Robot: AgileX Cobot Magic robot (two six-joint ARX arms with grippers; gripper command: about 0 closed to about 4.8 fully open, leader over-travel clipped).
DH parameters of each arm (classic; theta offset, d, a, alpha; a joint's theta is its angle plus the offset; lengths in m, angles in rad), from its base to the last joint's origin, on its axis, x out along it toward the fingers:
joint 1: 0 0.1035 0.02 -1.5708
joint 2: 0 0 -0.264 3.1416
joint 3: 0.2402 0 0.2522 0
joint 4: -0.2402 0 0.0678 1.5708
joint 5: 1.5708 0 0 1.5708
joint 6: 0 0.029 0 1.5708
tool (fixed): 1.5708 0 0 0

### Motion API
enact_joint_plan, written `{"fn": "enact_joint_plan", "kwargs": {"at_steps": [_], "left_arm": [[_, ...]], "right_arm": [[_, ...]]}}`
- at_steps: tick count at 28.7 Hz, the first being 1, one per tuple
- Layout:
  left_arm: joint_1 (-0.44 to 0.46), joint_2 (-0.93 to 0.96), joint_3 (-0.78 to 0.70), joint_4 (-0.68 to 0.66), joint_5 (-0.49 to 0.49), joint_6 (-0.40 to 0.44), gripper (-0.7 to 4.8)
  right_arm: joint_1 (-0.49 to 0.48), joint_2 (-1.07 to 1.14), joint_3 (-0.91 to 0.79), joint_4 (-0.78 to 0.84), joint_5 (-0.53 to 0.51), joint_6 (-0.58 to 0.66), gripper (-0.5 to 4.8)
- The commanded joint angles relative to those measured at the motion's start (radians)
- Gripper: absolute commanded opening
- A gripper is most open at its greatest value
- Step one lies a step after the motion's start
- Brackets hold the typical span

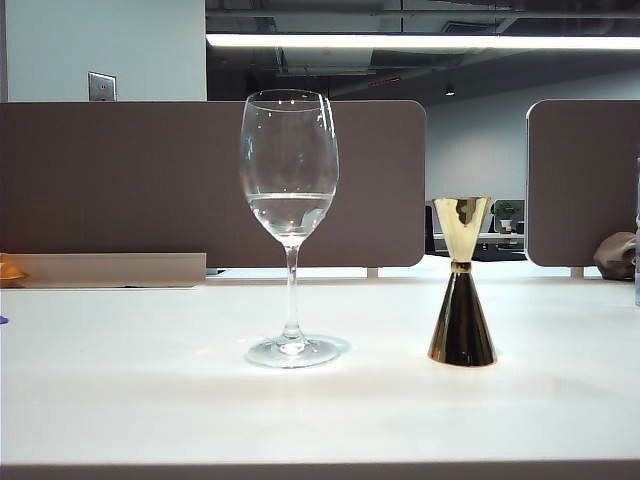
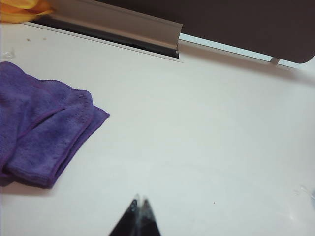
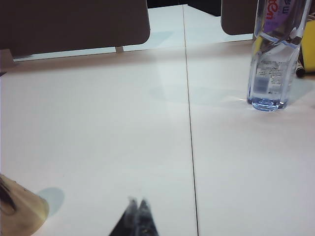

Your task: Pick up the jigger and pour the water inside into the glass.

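A: Starting on the left, the left hand [image 2: 139, 216] hangs low over bare counter [image 2: 206, 147] with its tips pressed together and nothing in them. A purple cloth [image 2: 44, 128] lies close by; it could catch on that hand only if the arm sweeps sideways.

B: And the middle?

A: The glass [image 1: 289, 225] stands upright on its foot with water [image 1: 289, 210] already in the bowl. It is tall on a thin stem, so in his view any brush from an arm passing near could topple it and spill what it holds.

B: The jigger?

A: The jigger [image 1: 462, 282] stands upright to the right of the glass, apart from it, untouched. Whether liquid remains inside cannot be seen. Its polished cone sides look slippery, so a grip off the waist might slide.

B: And the right side?

A: The right hand [image 3: 138, 219] is likewise closed and empty, with the jigger's edge just beside it; a plastic bottle [image 3: 270, 59] stands well apart. Approaching with shut tips would knock the jigger rather than grasp it.
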Motion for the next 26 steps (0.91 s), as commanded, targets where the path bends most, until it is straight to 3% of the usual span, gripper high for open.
{"fn": "enact_joint_plan", "kwargs": {"at_steps": [1,9,26], "left_arm": [[0.001,0.001,-0.022,0.013,0.004,0.004,-0.02],[0.001,0.001,-0.059,0.074,0.004,0.003,-0.03],[0.0,0.001,-0.06,0.073,0.014,0.004,-0.02]], "right_arm": [[0.002,0.001,-0.008,0.003,-0.001,0.003,0.04],[0.002,0.001,-0.008,0.004,-0.001,0.003,0.04],[0.002,0.001,-0.008,0.009,-0.001,0.002,0.04]]}}
